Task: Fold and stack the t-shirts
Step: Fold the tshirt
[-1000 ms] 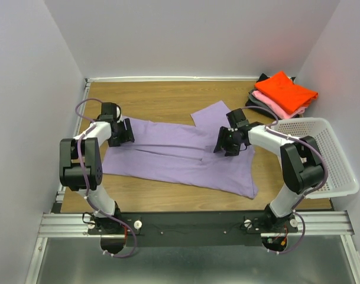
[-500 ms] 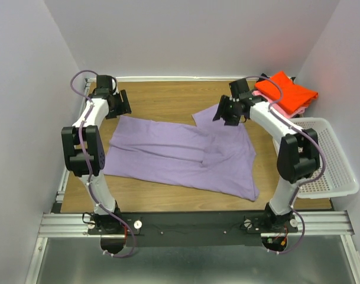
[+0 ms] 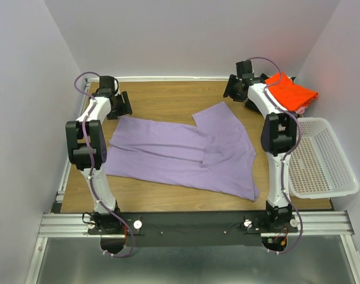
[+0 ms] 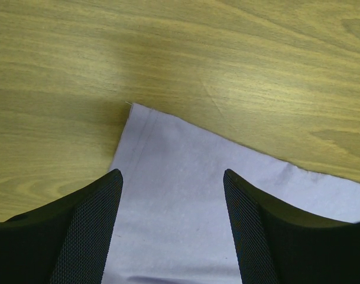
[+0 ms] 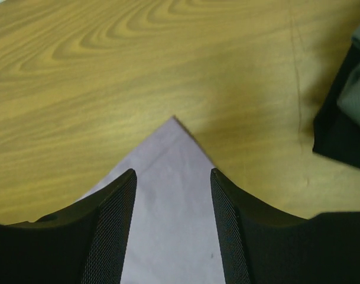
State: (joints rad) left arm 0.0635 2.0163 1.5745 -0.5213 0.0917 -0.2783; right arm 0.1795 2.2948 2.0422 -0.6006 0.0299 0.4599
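A large lavender t-shirt (image 3: 180,151) lies spread flat across the middle of the wooden table. My left gripper (image 3: 122,105) hovers open just beyond the shirt's back left corner. In the left wrist view that corner (image 4: 168,148) shows between the spread fingers (image 4: 85,236), with nothing gripped by the left gripper (image 4: 172,177). My right gripper (image 3: 234,89) is open near the back right, past the shirt's pointed far corner (image 5: 171,154), which sits under the right gripper (image 5: 172,174). Folded t-shirts are stacked at the back right, orange-red (image 3: 292,92) on top, pink (image 3: 302,110) beneath, dark grey (image 5: 339,118) lowest.
A white mesh basket (image 3: 310,120) stands at the right edge, just in front of the folded stack. White walls close in the table on the left, back and right. Bare wood (image 3: 168,97) shows behind the shirt between the two grippers.
Both arms swung from over the shirt toward the back of the table. The right gripper kept moving back and right near the stack and narrowed slightly; the shirt's right side now lies flatter.
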